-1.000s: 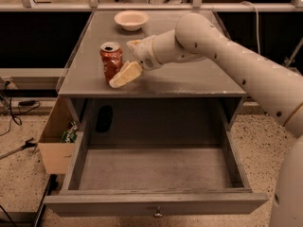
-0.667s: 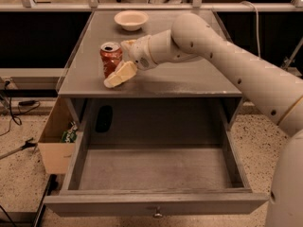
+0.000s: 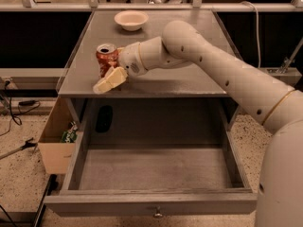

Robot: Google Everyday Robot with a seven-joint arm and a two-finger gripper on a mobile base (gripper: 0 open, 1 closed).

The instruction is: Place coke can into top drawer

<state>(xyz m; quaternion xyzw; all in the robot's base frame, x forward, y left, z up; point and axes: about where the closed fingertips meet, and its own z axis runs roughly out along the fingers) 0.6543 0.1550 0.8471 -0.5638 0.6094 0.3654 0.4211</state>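
The coke can (image 3: 106, 56), red-orange with a silver top, stands upright at the front left of the grey cabinet top (image 3: 189, 82). My gripper (image 3: 105, 72) has reached it from the right and stands open around it. One cream finger (image 3: 110, 81) lies just in front of the can's base; the other is hidden behind the can. The top drawer (image 3: 151, 203) is pulled fully out below, with a small round knob (image 3: 157, 214) on its front panel. Its inside is bare but for a dark oval thing at the back left.
A cream round bowl (image 3: 131, 19) sits at the back of the cabinet top. An open cardboard box (image 3: 56, 143) with a green item stands on the floor left of the drawer. Cables lie on the floor at far left.
My gripper has moved left along the cabinet top, so that it now straddles the can. The can has shifted slightly left, and the drawer has not moved.
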